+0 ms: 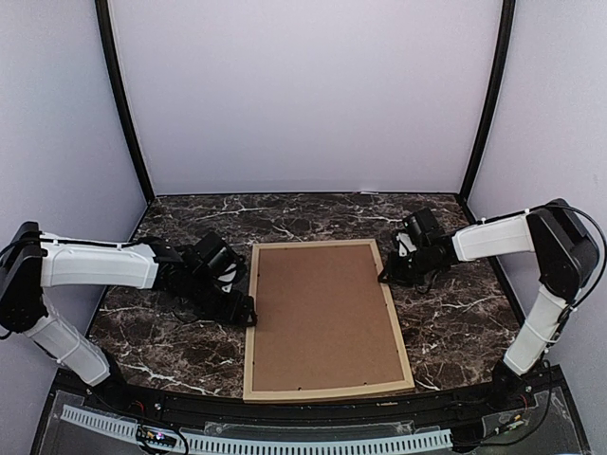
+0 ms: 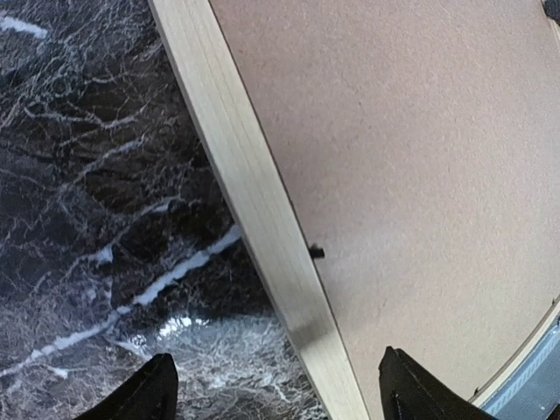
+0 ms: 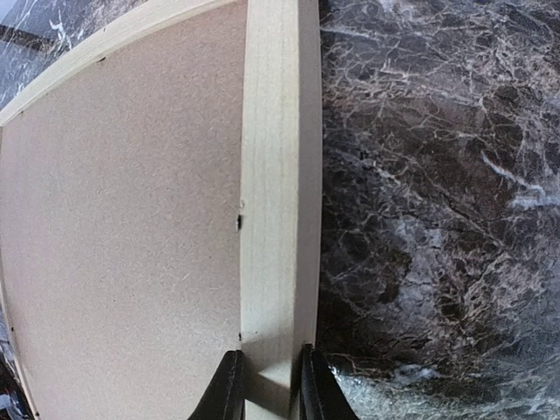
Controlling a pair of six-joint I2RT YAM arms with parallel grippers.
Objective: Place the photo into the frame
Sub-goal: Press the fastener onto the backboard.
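Note:
The frame (image 1: 327,390) of light wood lies flat at the table's middle, back side up, with a brown backing board (image 1: 322,313) filling it. The photo is hidden. My left gripper (image 1: 242,306) is open at the frame's left rail (image 2: 254,201), one fingertip over the marble and the other over the board (image 2: 420,175). My right gripper (image 1: 387,275) is shut on the frame's right rail (image 3: 271,219), its fingers pressed on the rail's inner and outer sides near the far right corner.
The dark marble tabletop (image 1: 190,351) surrounds the frame. A small black retaining tab (image 2: 316,253) sticks out of the left rail's inner edge over the board. Pale walls enclose the back and sides. A ridged strip (image 1: 285,441) runs along the near edge.

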